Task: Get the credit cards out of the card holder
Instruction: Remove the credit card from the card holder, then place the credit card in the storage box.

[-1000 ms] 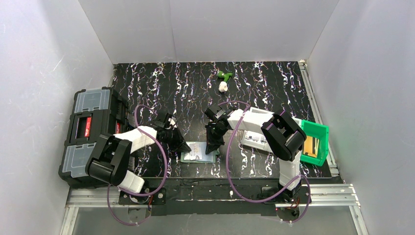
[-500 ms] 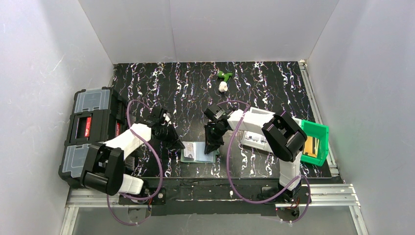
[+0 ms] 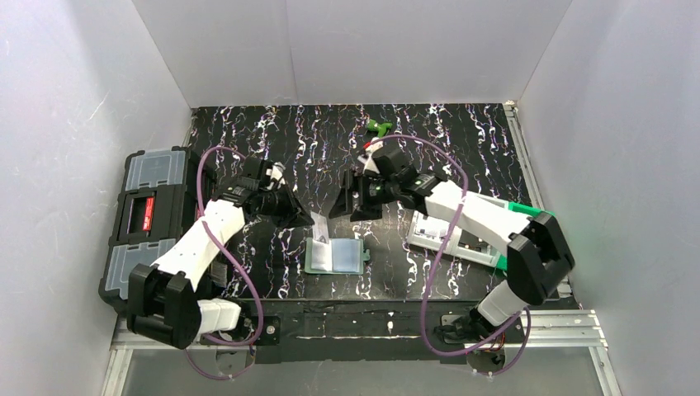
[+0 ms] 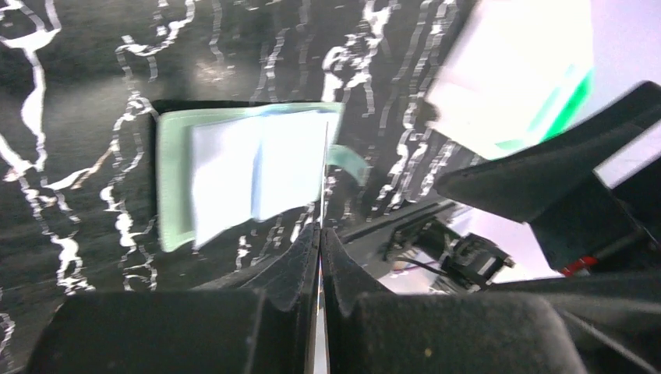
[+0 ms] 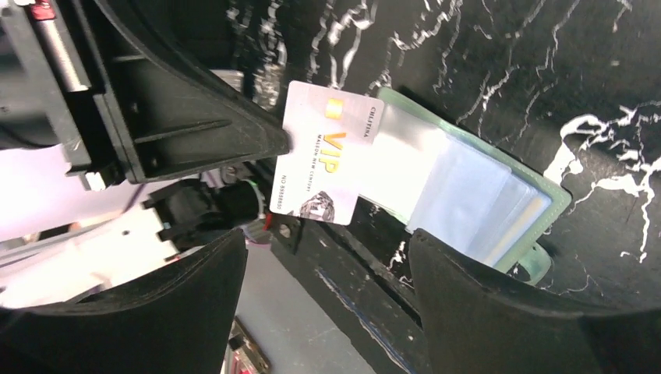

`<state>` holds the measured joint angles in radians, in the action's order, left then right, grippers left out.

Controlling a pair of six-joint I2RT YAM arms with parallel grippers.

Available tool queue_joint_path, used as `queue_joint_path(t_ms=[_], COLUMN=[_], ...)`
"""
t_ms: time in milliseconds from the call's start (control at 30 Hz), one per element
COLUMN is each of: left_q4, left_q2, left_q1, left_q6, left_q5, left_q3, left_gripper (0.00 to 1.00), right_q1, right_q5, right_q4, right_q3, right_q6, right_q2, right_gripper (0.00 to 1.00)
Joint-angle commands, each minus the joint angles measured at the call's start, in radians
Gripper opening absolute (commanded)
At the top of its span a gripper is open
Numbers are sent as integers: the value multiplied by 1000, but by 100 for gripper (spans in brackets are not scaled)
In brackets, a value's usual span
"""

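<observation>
Progress: your left pincer (image 4: pixel 320 230) pinches one credit card (image 5: pixel 323 156) clear of the card holder (image 3: pixel 336 256), which lies open at 6 o'clock on the tabletop (image 3: pixel 462 157). Right pincer (image 3: pixel 347 200) is spread. More cards are likely inside.

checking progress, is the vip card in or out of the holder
Out: the left gripper pinches the whole card, free of the holder, which lies spread open.

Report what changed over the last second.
The left gripper drew back and up from the card holder, pulling out a VIP credit card shut in its jaws. The right gripper lifted off the holder's right edge toward the back, jaws open. The card holder stayed open, in place.
</observation>
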<state>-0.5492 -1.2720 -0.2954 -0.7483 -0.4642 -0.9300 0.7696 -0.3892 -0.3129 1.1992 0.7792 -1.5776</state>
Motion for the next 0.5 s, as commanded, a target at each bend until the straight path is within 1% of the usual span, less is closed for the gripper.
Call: queue_joint_path(t_ms=[0, 133, 267, 400, 467], left_q4=[79, 241, 414, 482, 503], left_q2=[71, 88, 84, 59, 54], left_q1=[20, 27, 27, 27, 26], left_q6=[-117, -255, -378, -416, -424], left_q5=[-141, -221, -278, -313, -328], left_q3=[-40, -32, -4, 0, 4], left_gripper=[0, 0, 0, 0, 0], right_q1=[-61, -108, -132, -133, -133], right_q5=[-133, -203, -252, -285, -298], right_q4=[229, 342, 439, 501, 541], right_q3=[-98, -159, -201, -215, -227], right_q6=[96, 174, 239, 291, 324], right_q2=[83, 135, 161, 159, 156], right_gripper=[84, 83, 80, 71, 64])
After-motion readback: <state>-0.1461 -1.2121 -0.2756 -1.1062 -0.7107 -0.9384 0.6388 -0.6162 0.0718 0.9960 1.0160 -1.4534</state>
